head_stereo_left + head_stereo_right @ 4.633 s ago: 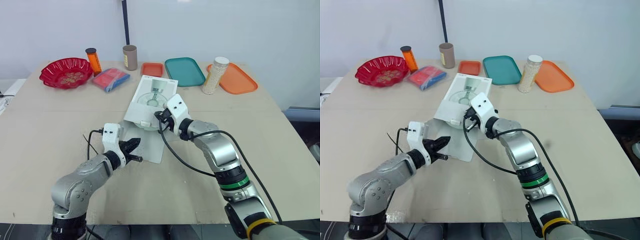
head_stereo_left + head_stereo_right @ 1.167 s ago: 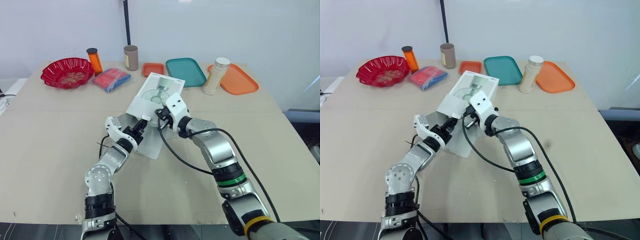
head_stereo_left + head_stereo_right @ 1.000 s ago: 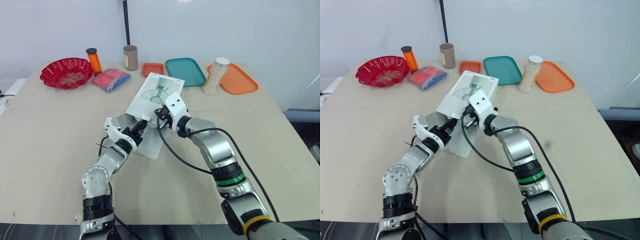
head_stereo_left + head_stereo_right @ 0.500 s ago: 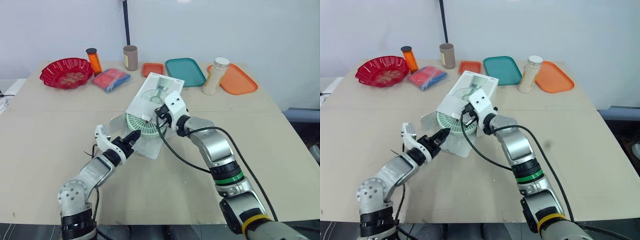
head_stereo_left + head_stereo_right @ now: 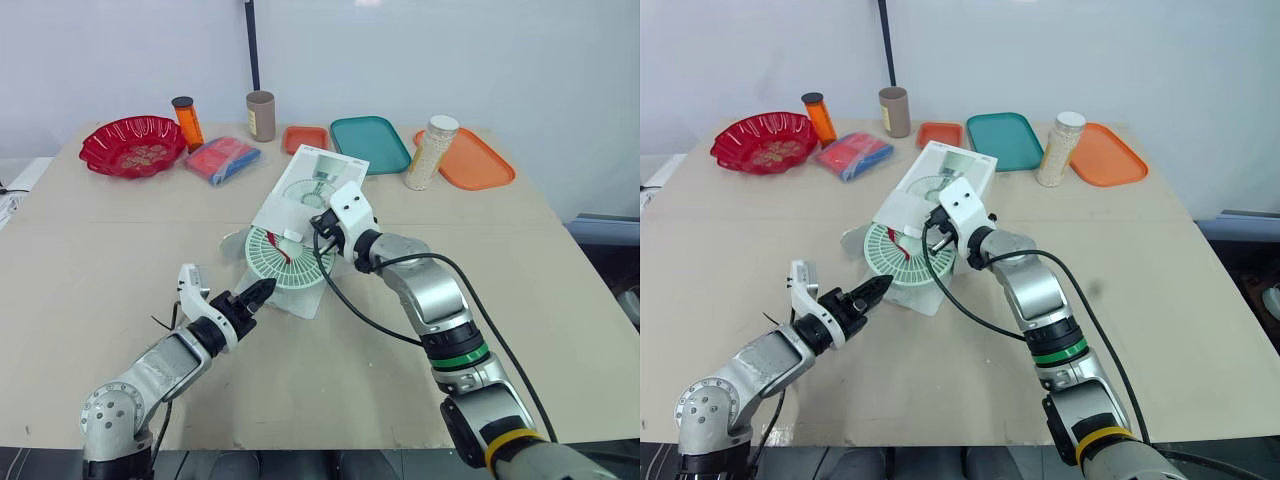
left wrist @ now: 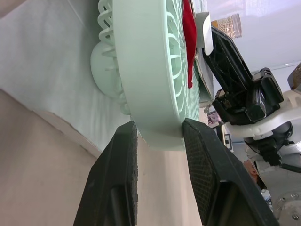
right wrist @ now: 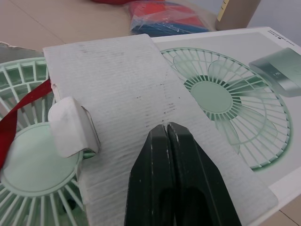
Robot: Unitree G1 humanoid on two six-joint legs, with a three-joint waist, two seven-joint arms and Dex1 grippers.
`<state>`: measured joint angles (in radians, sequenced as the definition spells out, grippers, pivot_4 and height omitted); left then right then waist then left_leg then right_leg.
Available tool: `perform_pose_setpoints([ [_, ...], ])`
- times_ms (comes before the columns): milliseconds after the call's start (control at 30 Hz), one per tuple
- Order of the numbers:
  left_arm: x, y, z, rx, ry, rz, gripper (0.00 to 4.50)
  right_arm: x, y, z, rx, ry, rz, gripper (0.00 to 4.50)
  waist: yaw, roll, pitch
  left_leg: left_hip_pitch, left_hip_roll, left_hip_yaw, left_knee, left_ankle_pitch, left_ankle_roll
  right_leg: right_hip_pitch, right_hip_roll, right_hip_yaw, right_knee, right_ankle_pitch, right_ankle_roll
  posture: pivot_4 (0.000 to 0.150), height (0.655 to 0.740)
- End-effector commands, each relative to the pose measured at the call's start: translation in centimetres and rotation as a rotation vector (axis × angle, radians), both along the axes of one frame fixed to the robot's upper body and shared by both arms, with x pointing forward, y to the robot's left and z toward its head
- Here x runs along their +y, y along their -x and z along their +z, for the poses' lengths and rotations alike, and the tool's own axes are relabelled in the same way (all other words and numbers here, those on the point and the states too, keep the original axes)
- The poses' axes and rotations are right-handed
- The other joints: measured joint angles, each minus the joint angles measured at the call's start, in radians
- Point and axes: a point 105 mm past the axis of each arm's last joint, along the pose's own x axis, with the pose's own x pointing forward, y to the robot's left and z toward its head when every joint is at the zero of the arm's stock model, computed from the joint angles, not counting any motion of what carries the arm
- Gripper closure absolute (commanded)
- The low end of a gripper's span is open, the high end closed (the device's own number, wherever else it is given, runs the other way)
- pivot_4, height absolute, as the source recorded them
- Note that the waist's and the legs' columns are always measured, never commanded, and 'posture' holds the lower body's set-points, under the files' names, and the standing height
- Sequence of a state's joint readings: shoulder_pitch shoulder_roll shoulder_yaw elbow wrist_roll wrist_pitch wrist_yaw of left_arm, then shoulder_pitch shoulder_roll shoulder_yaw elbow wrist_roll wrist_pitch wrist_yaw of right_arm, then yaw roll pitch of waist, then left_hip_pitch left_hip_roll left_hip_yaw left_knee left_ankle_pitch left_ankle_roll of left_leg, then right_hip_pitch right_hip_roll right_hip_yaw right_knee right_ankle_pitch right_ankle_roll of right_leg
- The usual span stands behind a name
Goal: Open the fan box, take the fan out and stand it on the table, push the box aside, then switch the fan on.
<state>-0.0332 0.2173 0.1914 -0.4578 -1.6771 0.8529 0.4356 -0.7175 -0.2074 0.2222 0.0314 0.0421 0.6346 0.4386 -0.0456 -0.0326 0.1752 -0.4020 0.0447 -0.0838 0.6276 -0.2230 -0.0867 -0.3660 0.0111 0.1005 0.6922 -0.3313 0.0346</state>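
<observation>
Two end effectors are engaged at the middle of the bench [image 5: 560, 260]. Nearest, the left end effector [image 5: 258, 293] is clamped on the lower rim of the pale green fan [image 5: 279, 258], with one of its fingers [image 6: 115, 174] on each face of the rim. The fan is drawn partly out of the open box [image 5: 322, 180]: its grille lies tilted over the folded-out front panel, and its far edge is tucked under the flap [image 7: 117, 89]. A red strap [image 6: 187, 37] is looped across the grille. Just beyond, the right end effector [image 7: 167, 128] is closed, fingers together, with nothing between them, and is pressed down on that flap, so the box is pinned.

The step in hand is judged to be the withdrawal of the fan. It would be done best if the pull were kept straight toward the robot and low along the panel, so that the rim is not twisted out of a narrow pinch. The downward press on the flap should be kept, lest the box be dragged along. The strap may snag on the flap tab and should be watched.

Farther back, a red bowl [image 5: 132, 144], a paper cup [image 5: 261, 114], a teal tray [image 5: 370, 143] and a jar [image 5: 431, 150] are ranged well apart from the work.
</observation>
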Motion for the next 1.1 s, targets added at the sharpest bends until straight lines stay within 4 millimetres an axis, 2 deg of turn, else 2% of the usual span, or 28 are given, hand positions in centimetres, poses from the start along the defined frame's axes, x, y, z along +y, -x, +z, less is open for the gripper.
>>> perform_pose_setpoints([
  [33,-0.3,1.4,-0.9,0.047,-0.035,-0.036,3.45,-0.6,-0.1,-1.9,0.062,0.038,-0.021,4.5,0.0,0.0,0.0,0.0,0.0,0.0,0.0,0.0,0.0,0.0,0.0,0.0,0.0,0.0,0.0,0.15,0.74],
  [133,-0.1,1.6,-0.9,0.04,-0.042,-0.032,3.45,-0.5,-0.1,-1.8,0.062,0.037,-0.017,4.5,0.0,0.0,0.0,0.0,0.0,0.0,-0.001,0.0,0.0,0.0,0.0,0.0,-0.001,0.0,0.0,0.15,0.74],
  [200,-0.1,1.5,-0.8,0.031,-0.04,-0.027,2.5,-0.4,-0.1,-1.8,0.061,0.035,-0.015,4.5,0.0,0.0,0.0,0.0,0.0,0.0,-0.001,0.0,0.0,0.0,0.0,0.0,-0.002,0.0,0.0,0.15,0.74],
  [233,-0.1,1.5,-0.8,0.031,-0.036,-0.022,2.37,-0.4,-0.1,-1.7,0.061,0.034,-0.015,4.5,0.0,0.0,0.0,0.0,0.0,0.0,-0.001,0.0,0.0,0.0,0.0,0.0,-0.002,0.0,0.0,0.15,0.74],
  [267,0.0,1.6,-0.8,0.03,-0.038,-0.02,1.86,-0.4,0.0,-1.7,0.061,0.033,-0.014,4.5,0.001,0.0,0.0,0.0,0.0,0.0,-0.001,0.0,0.0,0.0,0.0,0.0,-0.002,0.0,0.0,0.15,0.74],
  [333,0.1,1.7,-0.8,0.025,-0.05,-0.018,1.34,-0.4,0.0,-1.8,0.062,0.034,-0.013,4.5,0.001,0.0,0.0,0.0,0.0,0.0,-0.002,0.0,0.0,0.0,0.0,0.0,-0.002,0.001,-0.001,0.15,0.74],
  [433,0.5,1.7,-0.8,0.025,-0.065,-0.002,0.18,-0.4,0.0,-1.8,0.062,0.036,-0.01,4.5,0.001,0.0,0.0,0.0,0.0,0.0,-0.002,0.0,0.0,0.0,0.0,0.0,-0.003,0.001,-0.001,0.15,0.74],
  [700,2.8,3.3,0.6,-0.059,-0.128,-0.041,0.07,-0.5,0.0,-1.8,0.061,0.046,-0.001,4.5,0.0,0.002,0.001,0.0,0.001,0.0,-0.005,0.001,-0.002,-0.001,0.0,0.0,-0.004,0.001,-0.001,0.15,0.74],
  [833,3.0,5.2,-0.4,-0.064,-0.277,-0.161,0.07,-0.2,0.0,-1.8,0.058,0.05,0.013,4.5,0.0,0.002,0.001,0.0,0.001,0.001,-0.006,0.001,-0.002,-0.001,0.0,0.0,-0.006,0.002,-0.001,0.15,0.74],
  [933,3.8,5.3,-0.4,-0.041,-0.181,-0.118,0.07,-0.1,0.0,-1.8,0.052,0.052,0.022,4.5,-0.001,0.002,0.002,0.0,0.001,0.001,-0.007,0.001,-0.002,-0.001,0.0,0.0,-0.006,0.002,-0.002,0.15,0.74],
  [1100,4.2,5.8,0.6,-0.145,-0.206,-0.131,0.07,0.1,0.1,-1.8,0.05,0.052,0.027,4.5,-0.001,0.002,0.002,0.0,0.002,0.001,-0.007,0.001,-0.002,-0.002,0.001,0.001,-0.006,0.002,-0.002,0.15,0.74],
])
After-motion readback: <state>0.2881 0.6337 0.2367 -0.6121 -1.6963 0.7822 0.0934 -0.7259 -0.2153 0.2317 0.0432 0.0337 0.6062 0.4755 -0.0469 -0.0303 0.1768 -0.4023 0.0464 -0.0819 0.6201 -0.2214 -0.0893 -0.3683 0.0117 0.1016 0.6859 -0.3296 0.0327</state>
